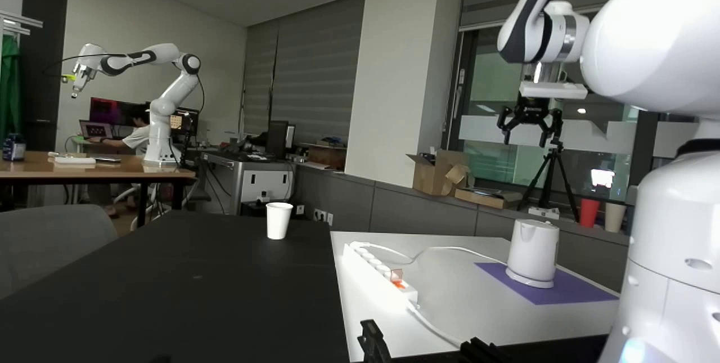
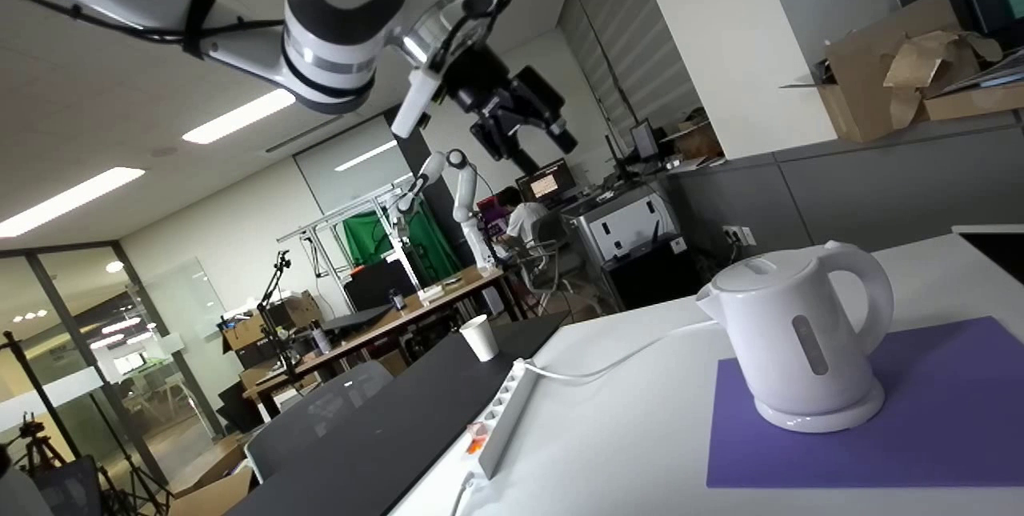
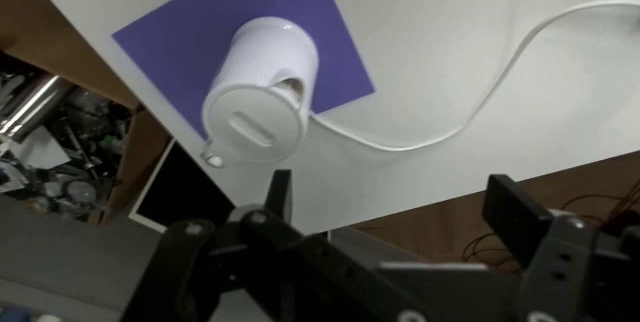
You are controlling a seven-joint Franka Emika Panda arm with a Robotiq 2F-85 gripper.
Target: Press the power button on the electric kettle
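Well, the gripper (image 3: pixel 392 192) hangs with jaws spread wide, nothing between them — and the electric kettle (image 2: pixel 772 340) stands upright on the purple sheet (image 2: pixel 944 424), likely stiff, slick, easily nudged (power button unseen); any grip belongs on the handle (image 2: pixel 879 292).

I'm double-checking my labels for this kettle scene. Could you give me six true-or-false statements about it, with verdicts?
1. The electric kettle stands upright on a purple sheet. True.
2. The gripper is open and empty. True.
3. The gripper is pressing on the electric kettle. False: it hangs in the air, apart from the electric kettle.
4. The white cup stands on the black table. True.
5. The white cup lies tipped over. False: it stands upright.
6. The purple sheet lies on the black table. False: it lies on the white table.
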